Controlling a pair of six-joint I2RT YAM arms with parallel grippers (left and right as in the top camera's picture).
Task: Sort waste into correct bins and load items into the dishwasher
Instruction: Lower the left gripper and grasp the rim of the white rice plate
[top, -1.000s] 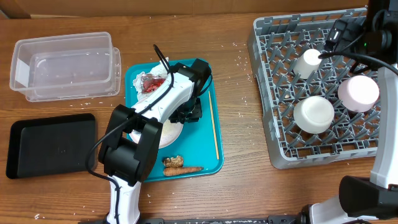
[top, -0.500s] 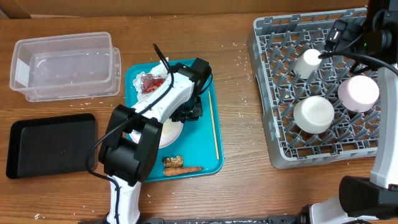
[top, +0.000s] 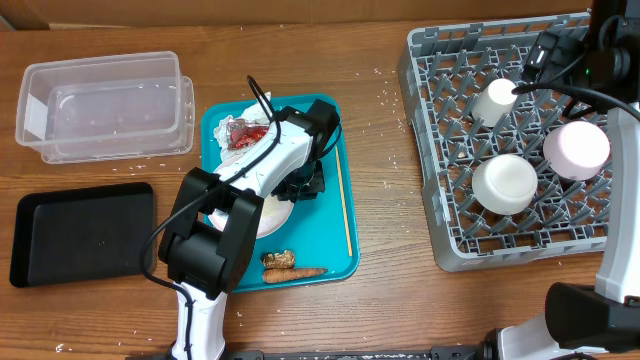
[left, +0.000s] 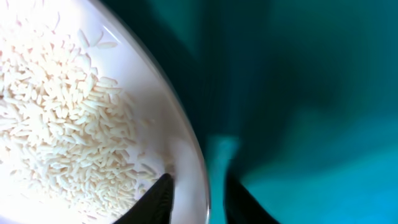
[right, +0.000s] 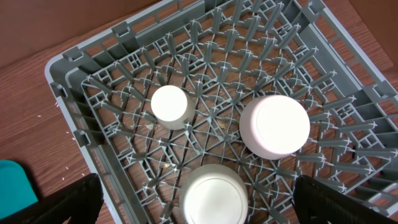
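Observation:
My left gripper (left: 197, 180) straddles the rim of the small white plate (left: 181, 134) that carries the loose rice (left: 56, 112). One finger rests inside the plate and the other outside over the teal tray (left: 311, 124). The jaws stand narrow, and I cannot tell whether they pinch the rim. From overhead the left gripper (top: 300, 185) sits at the plate (top: 275, 215). A red wrapper (top: 245, 133), a brown scrap (top: 279, 259) and a carrot stick (top: 300, 272) lie on the tray. My right gripper (right: 198, 186) hangs open above the grey rack (right: 68, 93).
In the rack (top: 440, 150) stand a white cup (top: 493, 100), a pink bowl (top: 576, 150) and a white bowl (top: 504, 183), all upside down. A clear tub (top: 105, 105) and a black tray (top: 85, 232) sit at the left. A thin stick (top: 343, 200) lies on the teal tray.
The left wrist has shifted slightly at the plate's edge. The right arm and the dishes in the rack have not moved.

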